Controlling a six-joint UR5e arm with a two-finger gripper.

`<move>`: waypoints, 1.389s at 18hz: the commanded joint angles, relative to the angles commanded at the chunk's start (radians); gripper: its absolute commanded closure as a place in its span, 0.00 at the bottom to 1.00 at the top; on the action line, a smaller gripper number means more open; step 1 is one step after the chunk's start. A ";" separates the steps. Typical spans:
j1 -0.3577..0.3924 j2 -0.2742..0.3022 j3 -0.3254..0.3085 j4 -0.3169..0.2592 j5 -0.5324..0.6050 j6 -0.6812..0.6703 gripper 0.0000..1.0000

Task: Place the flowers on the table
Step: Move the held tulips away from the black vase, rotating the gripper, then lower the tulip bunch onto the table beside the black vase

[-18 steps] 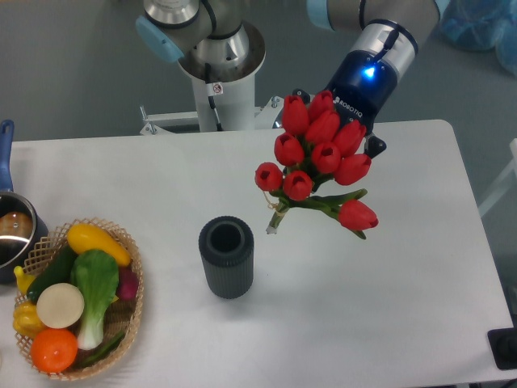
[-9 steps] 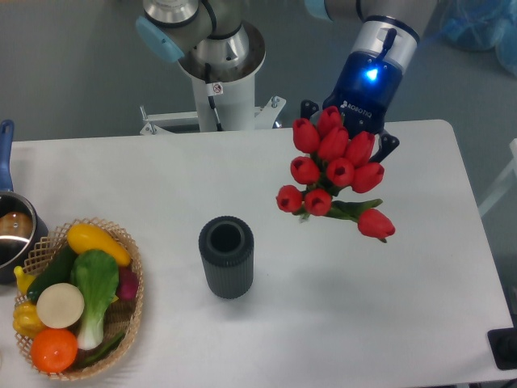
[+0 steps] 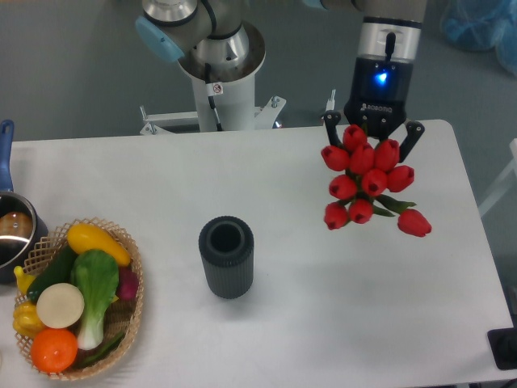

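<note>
gripper (image 3: 372, 139) clamps the red tulip bunch (image 3: 367, 179) above the white counter's (image 3: 323, 283) right side, dark ribbed vase (image 3: 226, 256) well apart.

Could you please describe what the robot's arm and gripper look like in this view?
The arm is silver-grey metal with light blue joint caps. Its base is a white column bearing a small warning sticker. The gripper has a black body with white lettering and a glowing blue light, and its black fingers are slim.
</note>
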 joint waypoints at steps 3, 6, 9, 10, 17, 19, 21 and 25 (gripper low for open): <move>0.000 -0.028 -0.011 -0.002 0.090 0.073 0.55; -0.006 -0.052 -0.038 -0.005 0.189 0.149 0.55; -0.006 -0.098 -0.052 -0.008 0.244 0.195 0.55; -0.008 -0.109 -0.057 -0.009 0.288 0.210 0.55; -0.083 -0.198 -0.055 -0.008 0.416 0.250 0.55; -0.098 -0.222 -0.054 -0.008 0.416 0.250 0.55; -0.123 -0.250 -0.046 -0.006 0.430 0.249 0.55; -0.156 -0.288 -0.038 -0.005 0.447 0.247 0.55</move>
